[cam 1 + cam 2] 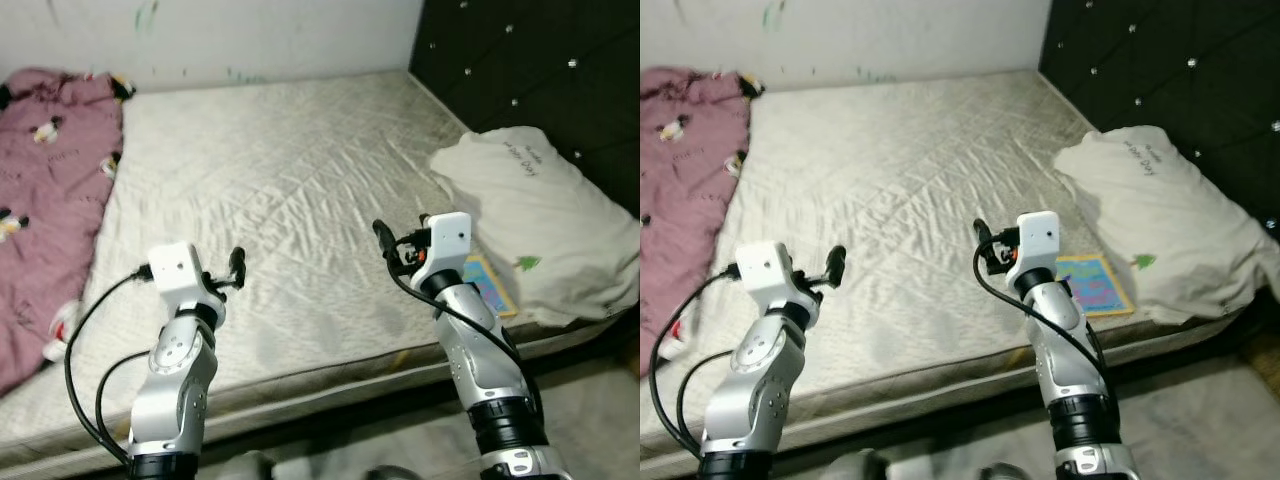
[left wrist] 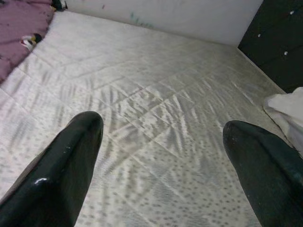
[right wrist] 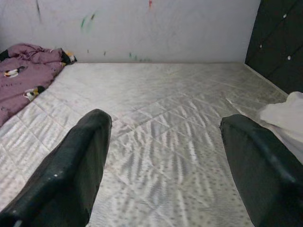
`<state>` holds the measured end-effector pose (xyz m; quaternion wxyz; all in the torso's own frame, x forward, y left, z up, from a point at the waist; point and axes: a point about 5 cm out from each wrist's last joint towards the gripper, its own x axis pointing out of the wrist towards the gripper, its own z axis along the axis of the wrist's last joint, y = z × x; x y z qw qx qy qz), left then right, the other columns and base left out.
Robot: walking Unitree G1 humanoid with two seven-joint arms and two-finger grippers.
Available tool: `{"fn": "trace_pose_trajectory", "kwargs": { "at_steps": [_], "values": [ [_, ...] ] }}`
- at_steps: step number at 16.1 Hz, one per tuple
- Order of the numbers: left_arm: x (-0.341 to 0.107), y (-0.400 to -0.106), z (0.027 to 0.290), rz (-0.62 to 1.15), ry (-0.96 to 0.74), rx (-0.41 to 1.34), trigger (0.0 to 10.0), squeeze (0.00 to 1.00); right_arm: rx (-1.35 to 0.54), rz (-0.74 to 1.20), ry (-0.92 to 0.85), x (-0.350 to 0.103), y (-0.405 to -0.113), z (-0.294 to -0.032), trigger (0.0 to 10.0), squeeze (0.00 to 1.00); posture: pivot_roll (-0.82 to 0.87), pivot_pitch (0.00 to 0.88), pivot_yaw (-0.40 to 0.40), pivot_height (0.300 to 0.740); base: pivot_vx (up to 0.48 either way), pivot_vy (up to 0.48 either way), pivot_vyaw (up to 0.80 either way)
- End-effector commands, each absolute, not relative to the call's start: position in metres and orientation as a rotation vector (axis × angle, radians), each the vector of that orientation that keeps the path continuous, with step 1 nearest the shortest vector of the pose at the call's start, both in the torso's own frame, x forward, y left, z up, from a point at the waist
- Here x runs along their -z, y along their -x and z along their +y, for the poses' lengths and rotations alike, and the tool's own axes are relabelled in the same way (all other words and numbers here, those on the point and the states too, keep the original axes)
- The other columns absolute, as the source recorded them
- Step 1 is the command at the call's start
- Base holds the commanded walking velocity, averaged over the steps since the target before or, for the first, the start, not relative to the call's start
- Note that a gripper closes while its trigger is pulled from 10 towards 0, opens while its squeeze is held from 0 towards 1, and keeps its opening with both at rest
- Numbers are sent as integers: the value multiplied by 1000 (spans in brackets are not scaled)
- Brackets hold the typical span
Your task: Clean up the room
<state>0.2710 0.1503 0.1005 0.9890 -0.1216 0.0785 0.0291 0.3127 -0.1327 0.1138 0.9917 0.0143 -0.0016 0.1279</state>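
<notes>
Left gripper and right gripper — fingers spread, empty — above pale quilted mattress; colourful flat book beside white pillow.

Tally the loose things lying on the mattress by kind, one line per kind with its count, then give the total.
Pillow, white, by the dark headboard: 1
Picture book, colourful, beside the pillow: 1
Blanket, pink and patterned, bunched along the far side from the pillow: 1
Total: 3
</notes>
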Motion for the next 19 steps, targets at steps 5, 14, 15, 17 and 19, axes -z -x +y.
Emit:
{"fn": "trace_pose_trajectory", "kwargs": {
  "at_steps": [5, 14, 15, 17, 19],
  "values": [
    [-103, -272, 150, 153, 247, -46, 10000, 0, -269, -17, -29, -118, -314, -127, 10000, 0, 1, 0, -5, 740, 0, 480, 0],
    [-102, -272, 147, 154, 252, -38, 10000, 0, -270, 1, -3, -116, -317, -128, 10000, 0, 1, 0, -11, 740, 0, 480, 0],
    [-102, -272, 147, 154, 252, -37, 10000, 0, -271, 2, -1, -116, -317, -128, 10000, 0, 1, 0, -11, 740, 0, 480, 0],
    [-102, -273, 147, 154, 255, -37, 10000, 0, -276, 7, 3, -115, -318, -128, 10000, 0, 1, 0, -13, 740, 0, 480, 0],
    [-102, -272, 146, 154, 258, -38, 10000, 0, -281, 11, 5, -115, -317, -127, 10000, 0, 0, 0, -14, 740, 0, 480, 0]
  ]
}}
